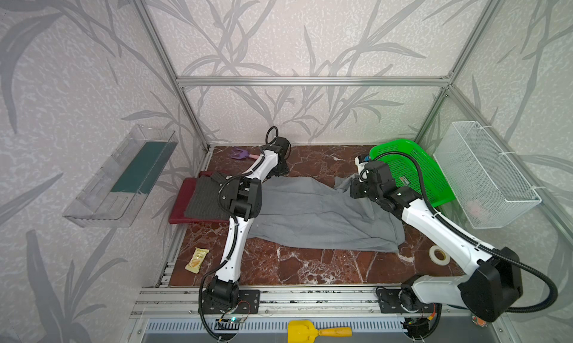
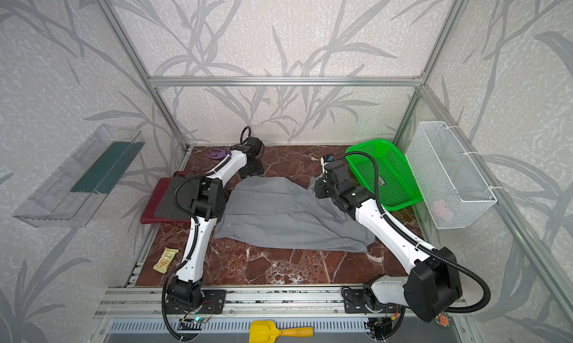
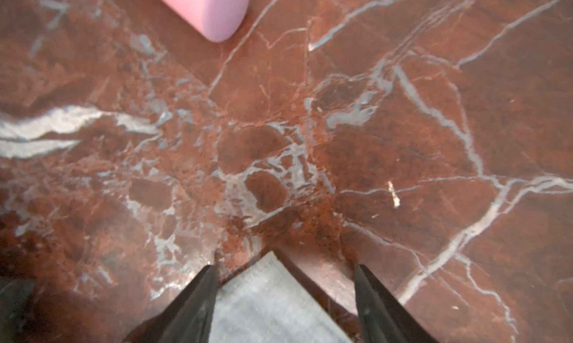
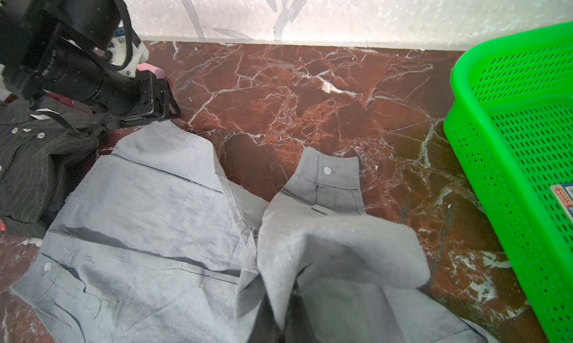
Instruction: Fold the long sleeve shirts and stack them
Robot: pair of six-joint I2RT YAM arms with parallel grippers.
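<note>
**Left claw straddles far corner of grey shirt**

Grey shirt (image 1: pixel 316 214) is spread mid-tabletop (image 1: pixel 310 264), long axis left–right, between the two arms. Its far-left corner lies flat between the spread jaws of the left claw (image 3: pixel 285 267), not yet nipped; the left arm is nearest. Right claw (image 1: pixel 355 191) is pressed together at the far-right edge, apparently pinching a raised fold. Cloth is soft, matte and creased. Pinstripe shirt (image 1: pixel 206 199) sits folded on maroon shirt (image 1: pixel 183 202), left side. Tabletop is hard, veined red marble.
</note>
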